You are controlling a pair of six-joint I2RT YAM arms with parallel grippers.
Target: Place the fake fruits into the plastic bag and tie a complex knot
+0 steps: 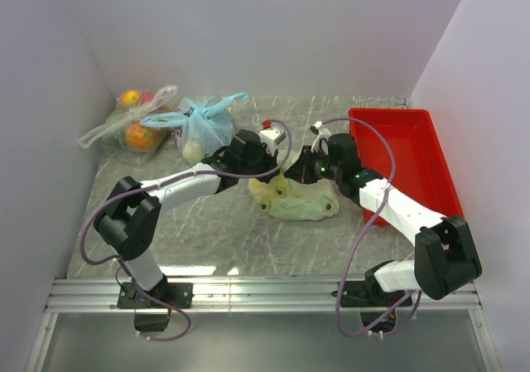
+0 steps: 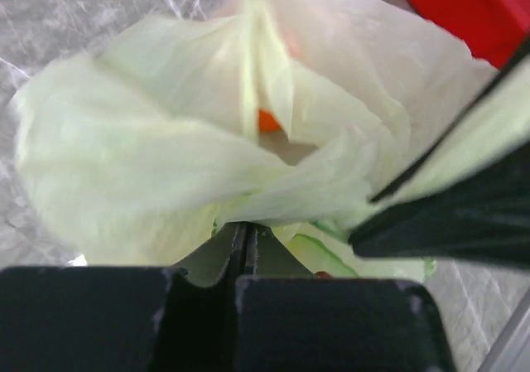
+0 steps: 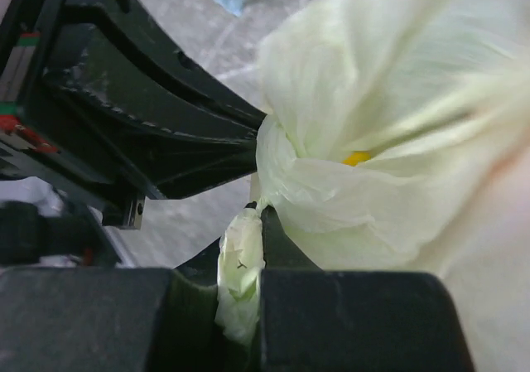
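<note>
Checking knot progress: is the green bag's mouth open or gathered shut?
Gathered, mostly shut. Left pincer and right pincer each pinch bunched plastic of the bag; a small gap shows an orange fruit inside. Knot: cannot tell.

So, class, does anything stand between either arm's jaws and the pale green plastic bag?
Nothing visible does. The left jaws are shut on a fold of the plastic bag, and the right jaws are shut on a twisted strip of it, so both are in direct contact with it.
</note>
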